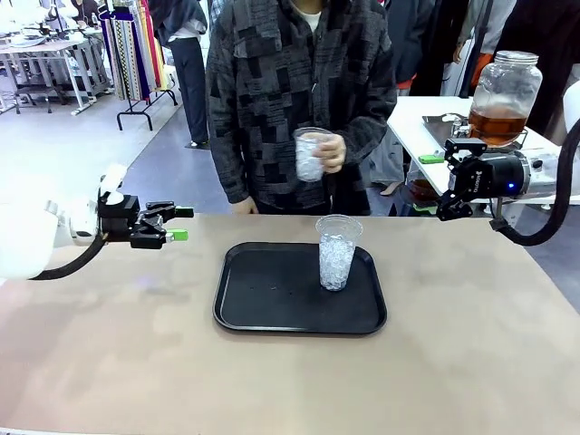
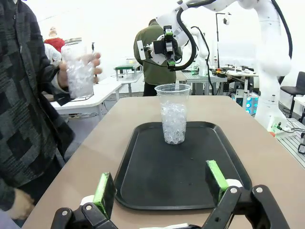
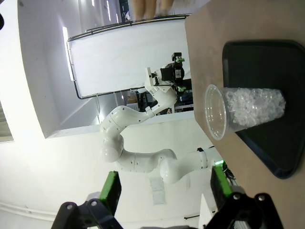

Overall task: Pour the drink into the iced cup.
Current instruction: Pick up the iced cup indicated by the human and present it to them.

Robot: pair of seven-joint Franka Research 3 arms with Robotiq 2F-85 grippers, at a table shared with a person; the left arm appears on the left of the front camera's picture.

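The iced cup point(image 1: 337, 255), clear plastic and about three-quarters full of crushed ice, stands upright at the right of a black tray point(image 1: 272, 294). The amber drink point(image 1: 496, 123) fills the lower part of a lidded glass jar point(image 1: 505, 86) on a white side table at the back right. My left gripper point(image 1: 181, 224) hovers open left of the tray, pointing at the cup point(image 2: 173, 116) from across the tray point(image 2: 143, 157). My right gripper point(image 1: 444, 186) hangs open in the air to the right, below the jar. The right wrist view shows the cup point(image 3: 245, 110) sideways on the tray point(image 3: 267, 62).
A person in a dark patterned jacket stands at the table's far side, holding a second ice-filled cup point(image 1: 311, 155) at chest height; the same cup point(image 2: 78, 71) appears in the left wrist view. Bare brown tabletop point(image 1: 118, 344) surrounds the tray.
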